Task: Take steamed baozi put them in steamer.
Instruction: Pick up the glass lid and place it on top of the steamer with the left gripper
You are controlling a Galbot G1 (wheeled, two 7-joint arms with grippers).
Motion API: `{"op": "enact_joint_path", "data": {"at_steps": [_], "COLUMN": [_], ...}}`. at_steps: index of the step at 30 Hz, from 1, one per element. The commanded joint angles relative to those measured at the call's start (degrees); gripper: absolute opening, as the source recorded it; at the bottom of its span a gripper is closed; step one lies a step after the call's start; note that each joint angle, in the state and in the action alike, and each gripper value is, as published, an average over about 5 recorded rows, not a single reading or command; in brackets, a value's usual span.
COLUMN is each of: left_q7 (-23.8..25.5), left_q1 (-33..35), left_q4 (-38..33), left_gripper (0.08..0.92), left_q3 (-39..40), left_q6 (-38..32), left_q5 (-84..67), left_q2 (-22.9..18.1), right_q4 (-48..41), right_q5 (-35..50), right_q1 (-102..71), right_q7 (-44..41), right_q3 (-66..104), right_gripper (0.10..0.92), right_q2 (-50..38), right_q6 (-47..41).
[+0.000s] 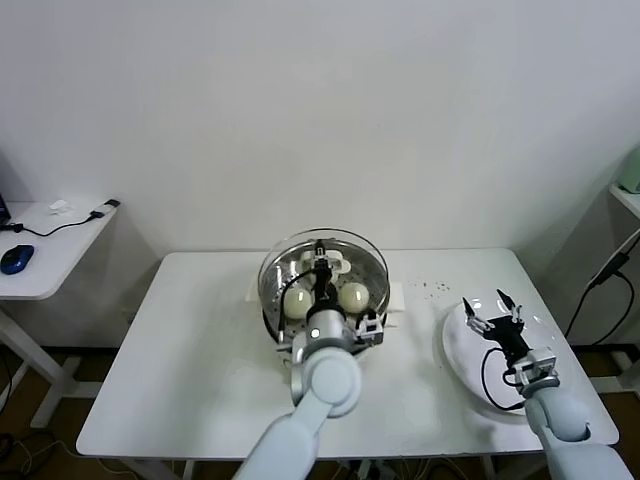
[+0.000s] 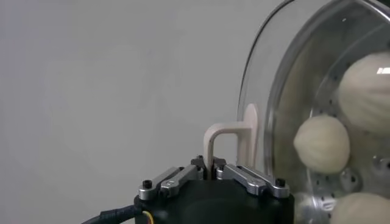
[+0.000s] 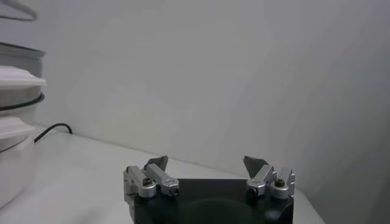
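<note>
The steamer (image 1: 273, 305), a shiny steel pot, stands at the back middle of the white table. Two cream-white baozi (image 1: 297, 301) (image 1: 352, 296) show inside it. My left gripper (image 1: 320, 268) is shut on the cream handle (image 1: 326, 261) of the round glass lid (image 1: 370, 262), which stands tilted over the pot. In the left wrist view the gripper (image 2: 211, 170) pinches the handle (image 2: 226, 129), and three baozi (image 2: 322, 143) show through the glass (image 2: 268, 85). My right gripper (image 1: 492, 310) is open and empty above the flat white plate (image 1: 470, 375); it also shows in the right wrist view (image 3: 206, 164).
A few dark specks (image 1: 435, 288) lie on the table between steamer and plate. A side table (image 1: 45, 255) with a blue mouse (image 1: 16, 258) stands far left. A black cable (image 1: 600, 280) hangs at the right. A white rounded appliance (image 3: 12, 122) fills one edge of the right wrist view.
</note>
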Motion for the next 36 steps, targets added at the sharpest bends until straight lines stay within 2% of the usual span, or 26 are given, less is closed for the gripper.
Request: {"op": "enact_joint_path", "data": {"at_steps": [1, 36], "left_q7": [-6.78, -7.02], "left_q1": [-0.99, 1.12], "left_q4": [7.64, 6.14], "left_gripper": [0.150, 0.150], "left_q3": [0.26, 0.25], "left_q6": [2.81, 2.81], "left_q5": [-1.97, -3.60], "left_q2": [-2.40, 0.27], "right_q4": [-0.31, -1.30], "right_q5": [-0.01, -0.67], "right_q1": [-0.02, 0.44], "right_q7": [-0.17, -0.83], "right_q3": [0.45, 0.96], "right_gripper": [0.823, 0.823], "right_q2": [0.14, 1.09], "right_q6": [0.14, 0.56]}}
